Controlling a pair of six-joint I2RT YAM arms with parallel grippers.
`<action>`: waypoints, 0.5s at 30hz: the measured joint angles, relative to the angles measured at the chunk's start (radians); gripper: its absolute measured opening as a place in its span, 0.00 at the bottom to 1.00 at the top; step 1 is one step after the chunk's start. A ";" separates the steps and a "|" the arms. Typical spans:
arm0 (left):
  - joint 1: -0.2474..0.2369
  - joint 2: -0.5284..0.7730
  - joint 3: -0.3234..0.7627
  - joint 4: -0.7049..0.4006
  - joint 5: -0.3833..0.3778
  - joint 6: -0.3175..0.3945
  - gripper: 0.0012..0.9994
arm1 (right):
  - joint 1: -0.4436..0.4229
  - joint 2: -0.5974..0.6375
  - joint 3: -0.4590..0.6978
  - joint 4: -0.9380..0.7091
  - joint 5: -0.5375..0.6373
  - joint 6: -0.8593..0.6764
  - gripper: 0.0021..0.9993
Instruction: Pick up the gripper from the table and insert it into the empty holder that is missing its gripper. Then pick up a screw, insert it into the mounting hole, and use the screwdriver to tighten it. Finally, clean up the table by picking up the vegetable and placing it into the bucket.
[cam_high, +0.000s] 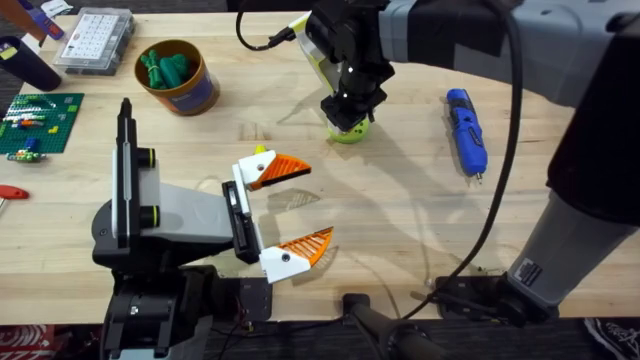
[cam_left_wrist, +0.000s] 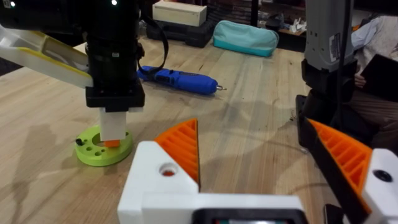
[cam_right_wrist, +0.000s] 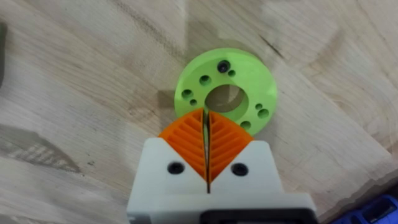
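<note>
Orange pads (cam_right_wrist: 205, 146) of the right claw (cam_right_wrist: 205, 127) are pressing together, empty, over the stiff green holder (cam_right_wrist: 225, 94); the left claw (cam_high: 290, 208) is gaping wide.

so on the table (cam_high: 400, 215) i count one blue screwdriver (cam_high: 466, 131) out at 3 o'clock, one orange-brown bucket (cam_high: 180, 77) at 10 o'clock with green stuff in it i can't count, and one lime green disc (cam_right_wrist: 224, 91) near 12 with one big centre hole. there's also one clear compartment box (cam_high: 93, 40) and one green baseplate (cam_high: 38, 122) over at 9 to 11. two grippers total, left gripper (cam_high: 292, 207) and right gripper (cam_right_wrist: 206, 143), two orange-padded fingers each.
</note>
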 joint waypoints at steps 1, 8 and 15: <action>0.000 0.000 0.000 -0.003 0.000 0.000 0.99 | 0.000 0.000 0.000 0.000 0.000 0.000 0.01; 0.000 0.000 0.000 -0.020 0.000 0.000 0.99 | 0.000 0.000 0.000 -0.001 0.000 -0.001 0.01; 0.000 0.000 0.000 -0.020 0.000 0.000 0.99 | 0.000 0.000 0.000 -0.003 0.000 -0.001 0.01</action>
